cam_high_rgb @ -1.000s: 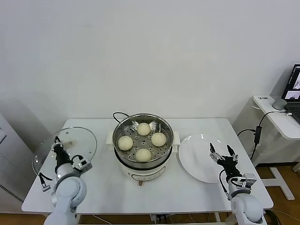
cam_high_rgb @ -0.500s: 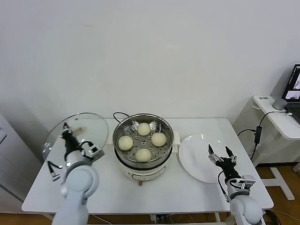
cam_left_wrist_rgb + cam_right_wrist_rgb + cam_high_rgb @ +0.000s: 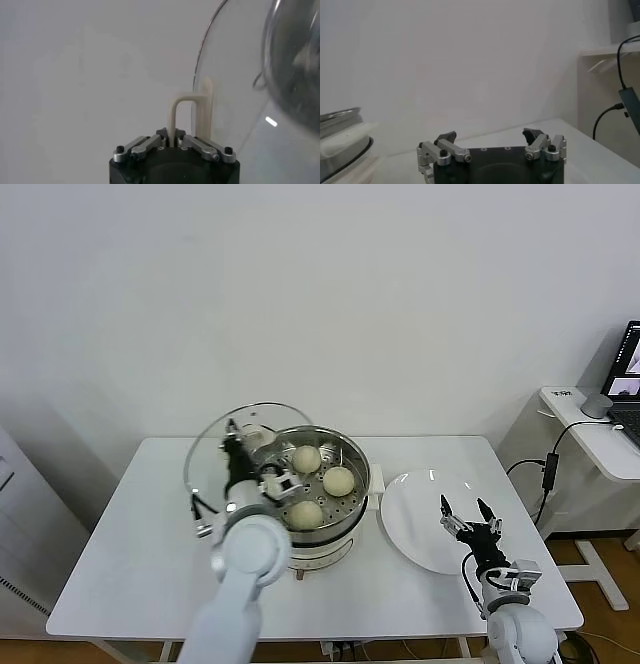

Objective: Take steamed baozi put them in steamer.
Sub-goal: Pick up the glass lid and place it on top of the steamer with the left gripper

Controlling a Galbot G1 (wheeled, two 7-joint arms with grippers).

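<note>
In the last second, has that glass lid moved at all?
Yes. The left gripper, shut on the glass lid's handle, has carried it from over the table's left end rightward to the steamer, whose left rim it now overlaps.

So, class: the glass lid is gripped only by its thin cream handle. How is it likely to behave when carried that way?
The glass lid looks rigid, and probably breaks if dropped. It is wide, while the left gripper pinches only its slim handle, so it may well swing or twist. It is tilted beside the steamer, so its rim could knock the steel.
</note>
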